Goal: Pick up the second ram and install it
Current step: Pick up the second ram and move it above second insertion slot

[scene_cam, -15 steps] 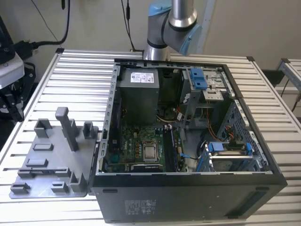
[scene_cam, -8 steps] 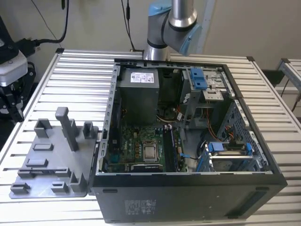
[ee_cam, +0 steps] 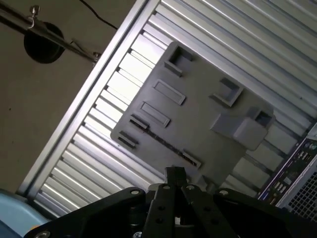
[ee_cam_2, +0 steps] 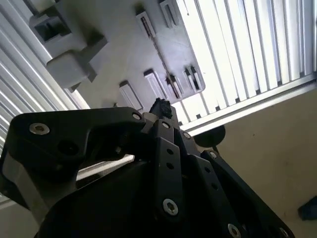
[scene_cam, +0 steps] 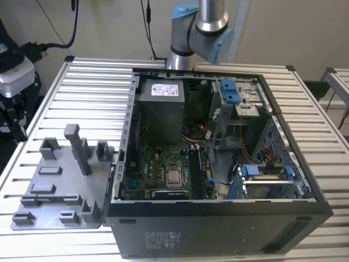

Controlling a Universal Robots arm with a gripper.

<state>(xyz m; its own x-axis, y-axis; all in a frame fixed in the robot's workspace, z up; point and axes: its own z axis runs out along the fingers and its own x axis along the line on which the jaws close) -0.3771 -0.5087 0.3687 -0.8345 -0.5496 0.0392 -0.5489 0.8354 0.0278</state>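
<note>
Step in hand looks like the approach for the pick-up, nothing grabbed yet imo. The gripper (ee_cam: 174,173) is hung over the grey fixture plate (scene_cam: 65,183). That plate is parked at the lower left of the exterior view, just beside the open PC case (scene_cam: 218,221) on the slatted table (scene_cam: 92,93). Jaws look pressed together w/ nothing pinched between them, judged from both wrist views. The second ram (ee_cam: 161,142) is taken to be the thin dark strip stood on edge between 2 small end holders (ee_cam: 190,159), along the plate edge nearest the gripper in the first wrist view. Its label patch can't be made out. To get this done well, the jaws should be spread before any descent, since shut jaws would just be jammed onto the stick's top edge. They should be lined up so the 2 flat faces are squeezed approx mid-length, so the stick isn't tipped when lifted. The descent should be kept straight & the stick pulled straight up out of the holders w/o twisting, bc a thin board is prob easily flexed or wedged. The tall post (scene_cam: 79,150) & the other blocks on the plate should be given room. The gripper seems to be sat toward 1 end of the strip atm, so some re-centring is prob needed, tho depth can't be read from these views.
</note>
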